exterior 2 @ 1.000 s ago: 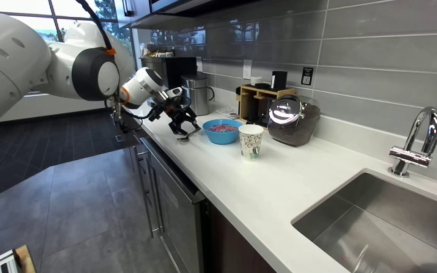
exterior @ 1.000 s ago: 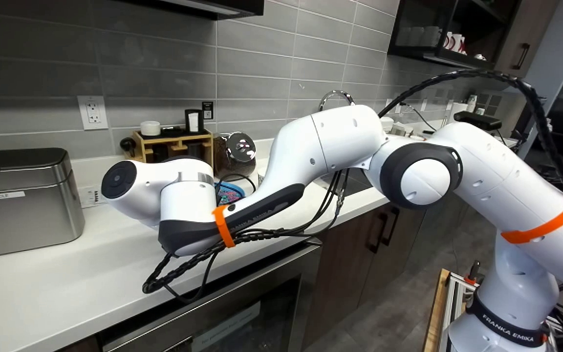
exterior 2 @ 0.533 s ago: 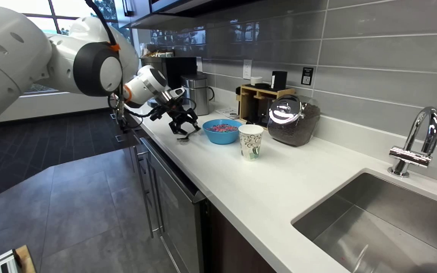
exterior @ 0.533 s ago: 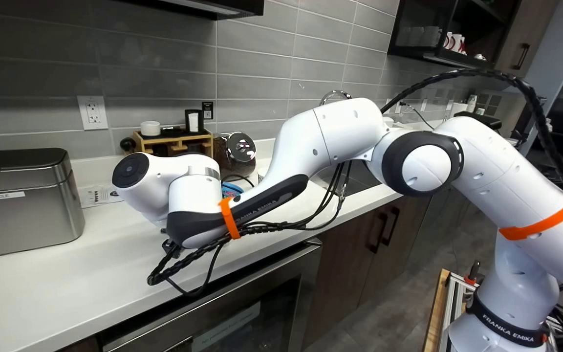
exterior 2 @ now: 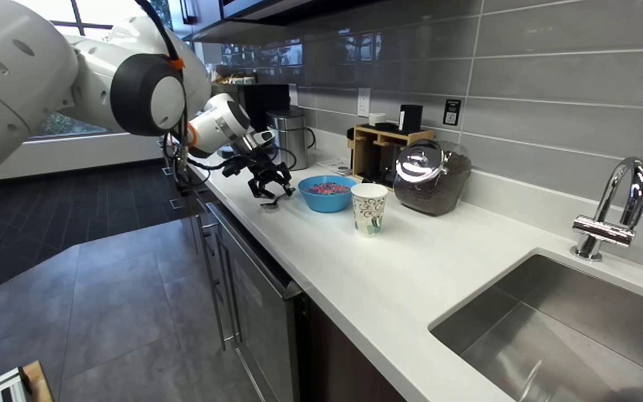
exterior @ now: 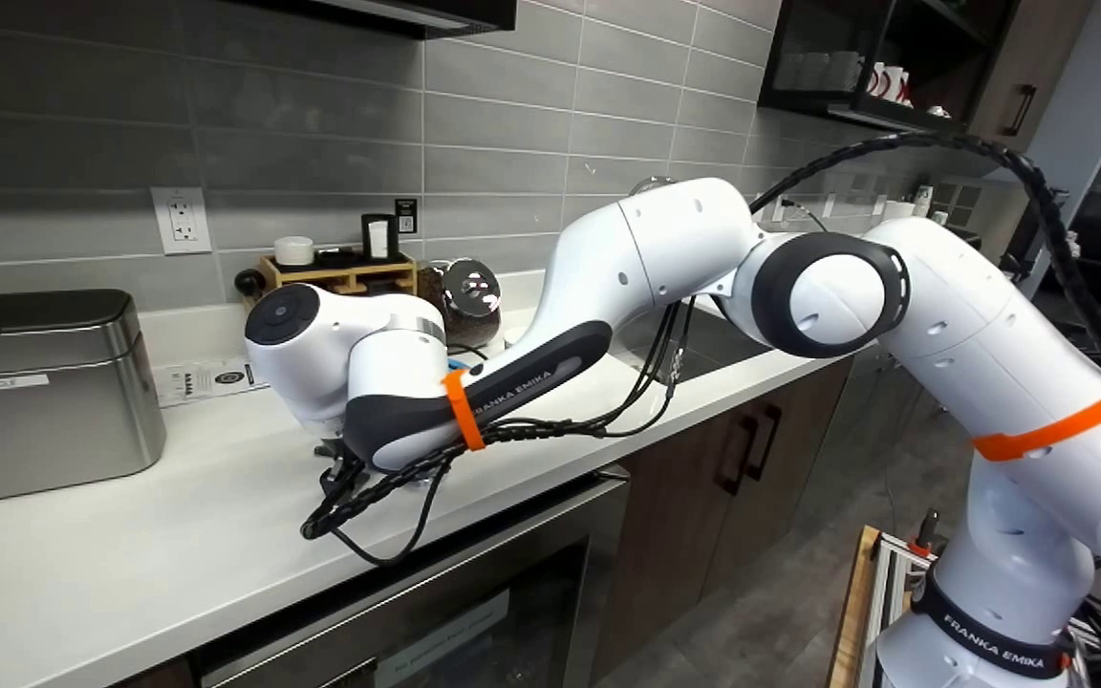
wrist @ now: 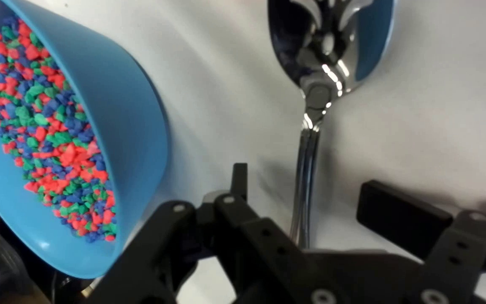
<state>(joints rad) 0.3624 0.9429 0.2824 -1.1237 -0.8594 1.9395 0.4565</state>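
Largest is the white counter [exterior 2: 366, 279], and over it the arm [exterior: 680, 234] has changed pose in the last second: in an exterior view its wrist has risen and swung toward the glass jar [exterior: 460, 304], hiding more of what stands behind it. The tool [wrist: 311, 194] now stands steeper, its fingertips about where they were — a change of tilt, I judge, more than of place. It is spread wide and holds nothing. Just beside it sits the blue bowl [wrist: 120, 114]; a patterned paper cup [exterior 2: 369, 212] stands close by the bowl, though whether the two touch I cannot tell. The metal spoon [wrist: 311, 120] has stayed where it was on the counter, its handle running between the parted fingers [wrist: 239, 181] — so the work, as I read it, has the spoon straddled but not gripped. The handle's end is hidden behind the tool. Smallest are the red, green and blue bits [wrist: 61, 143] in the bowl.
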